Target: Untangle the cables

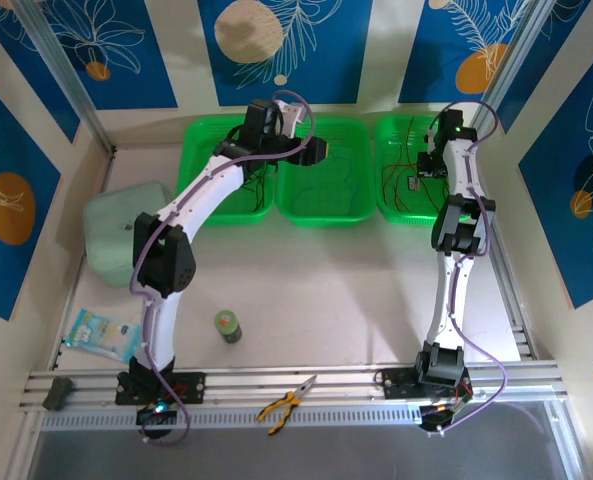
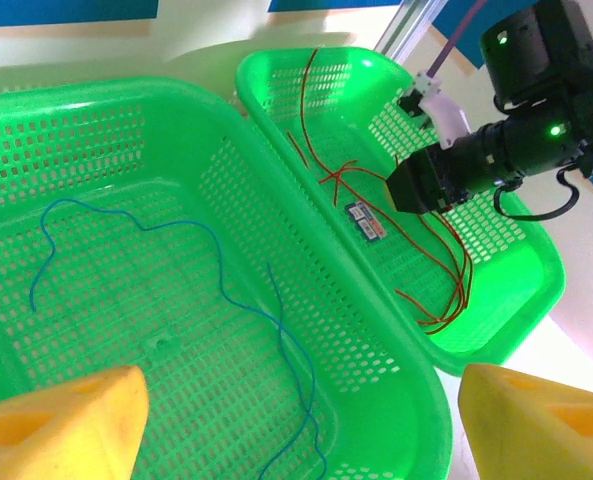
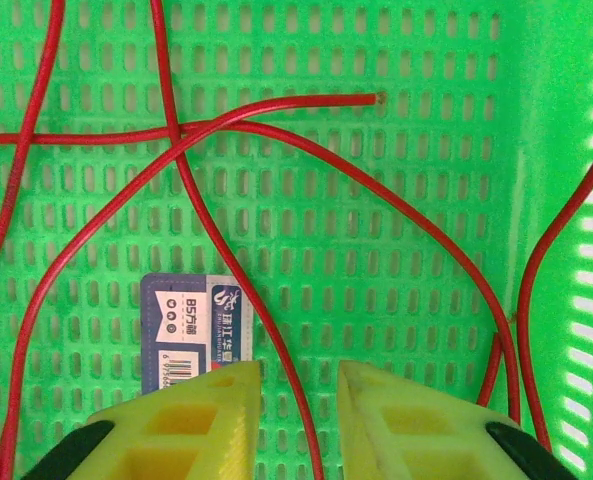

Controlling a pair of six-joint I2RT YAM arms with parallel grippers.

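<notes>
Three green baskets stand in a row at the back. The middle basket (image 2: 416,390) holds a thin blue cable (image 2: 226,290). My left gripper (image 2: 301,400) hovers above it, open wide, nothing between its yellow fingers (image 2: 61,425). In the top view the left gripper (image 1: 321,150) sits over the middle basket's left rim. Several red cables (image 3: 226,240) lie crossed in the right basket (image 3: 536,120). My right gripper (image 3: 298,375) is low over them, jaws narrowly apart, with one red cable running through the gap untouched. The right gripper (image 1: 416,180) is inside that basket. Dark cables (image 1: 261,188) lie in the left basket.
A blue-and-white label card (image 3: 191,330) lies on the right basket's floor beside my left finger. On the table nearer the arm bases are a small green jar (image 1: 228,326), yellow-handled pliers (image 1: 288,402), a white packet (image 1: 101,333) and a pale green bag (image 1: 116,235).
</notes>
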